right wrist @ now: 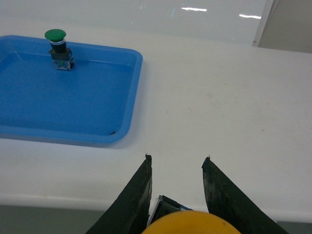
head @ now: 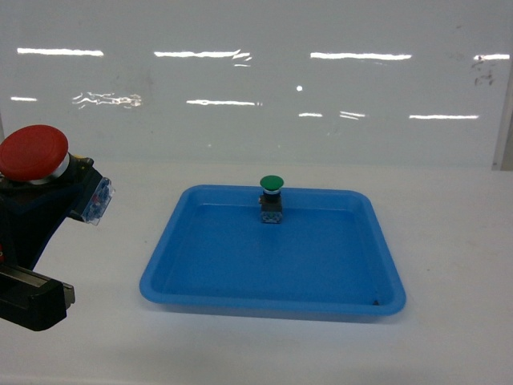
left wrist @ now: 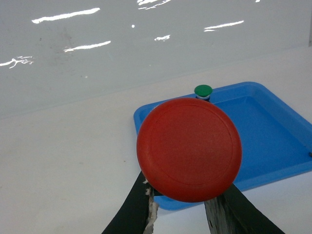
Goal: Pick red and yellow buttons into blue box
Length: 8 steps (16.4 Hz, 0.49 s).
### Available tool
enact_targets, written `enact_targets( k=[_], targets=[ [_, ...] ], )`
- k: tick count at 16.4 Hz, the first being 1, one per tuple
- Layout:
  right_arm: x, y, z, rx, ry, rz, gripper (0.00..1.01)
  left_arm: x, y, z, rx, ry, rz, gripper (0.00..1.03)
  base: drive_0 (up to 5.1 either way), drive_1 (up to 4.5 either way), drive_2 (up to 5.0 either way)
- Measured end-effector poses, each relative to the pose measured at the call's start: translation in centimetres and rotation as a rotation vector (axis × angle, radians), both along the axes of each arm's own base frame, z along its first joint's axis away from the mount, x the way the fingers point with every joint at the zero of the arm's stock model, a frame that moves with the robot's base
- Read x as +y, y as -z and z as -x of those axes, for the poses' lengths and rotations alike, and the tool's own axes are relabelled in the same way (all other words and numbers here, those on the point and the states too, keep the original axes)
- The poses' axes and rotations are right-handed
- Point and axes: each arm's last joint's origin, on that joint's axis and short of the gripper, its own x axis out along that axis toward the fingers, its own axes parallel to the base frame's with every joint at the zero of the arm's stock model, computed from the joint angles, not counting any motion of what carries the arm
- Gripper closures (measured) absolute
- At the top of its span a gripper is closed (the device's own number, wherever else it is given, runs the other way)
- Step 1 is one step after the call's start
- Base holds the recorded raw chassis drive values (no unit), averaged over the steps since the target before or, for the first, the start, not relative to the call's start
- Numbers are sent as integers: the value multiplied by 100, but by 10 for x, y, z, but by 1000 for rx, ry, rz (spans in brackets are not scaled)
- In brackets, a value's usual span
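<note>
The red button (head: 33, 151) is raised off the table at the far left of the head view, and my left gripper (head: 56, 196) is shut on its dark body. Seen from the left wrist, its red cap (left wrist: 189, 148) hides the fingertips of the left gripper (left wrist: 181, 192), which hangs to the left of the blue box (left wrist: 273, 87). The blue box (head: 272, 301) lies mid-table. In the right wrist view the yellow button (right wrist: 183, 223) sits between the dark fingers (right wrist: 139, 195) of my right gripper (right wrist: 178, 159), above the table's front edge and right of the blue box (right wrist: 138, 73).
A green-capped button (head: 272, 196) stands upright inside the box at its far rim, also seen as the green button (left wrist: 203, 90) and green button (right wrist: 57, 43). A glossy white wall runs behind the white table (head: 449, 241). The table's front edge (right wrist: 58, 200) is close below the right gripper.
</note>
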Motion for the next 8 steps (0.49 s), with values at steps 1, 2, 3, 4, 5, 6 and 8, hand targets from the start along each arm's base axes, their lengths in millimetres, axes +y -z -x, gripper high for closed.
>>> enact_targets(
  k=[1, 2, 3, 4, 5, 6, 8],
  targets=[
    [0, 0, 0, -1, 0, 0, 72, 0, 0, 0, 0, 0, 0, 83, 466, -395, -37],
    [0, 0, 0, 1, 0, 0, 72, 0, 0, 0, 2, 0, -1, 83, 465, -393, -41],
    [0, 0, 0, -1, 0, -1, 72, 0, 0, 0, -2, 0, 0, 83, 463, -394, -43],
    [0, 1, 0, 4, 0, 2, 72, 0, 1, 0, 6, 0, -2, 83, 459, -398, -47],
    [0, 0, 0, -1, 1, 0, 72, 0, 0, 0, 3, 0, -1, 83, 461, -399, -51],
    [0, 0, 0, -3, 0, -1, 72, 0, -1, 0, -4, 3, 1, 83, 457, -400, -51],
    [0, 1, 0, 4, 1, 2, 72, 0, 1, 0, 6, 2, -2, 83, 458, -403, -54]
  ],
)
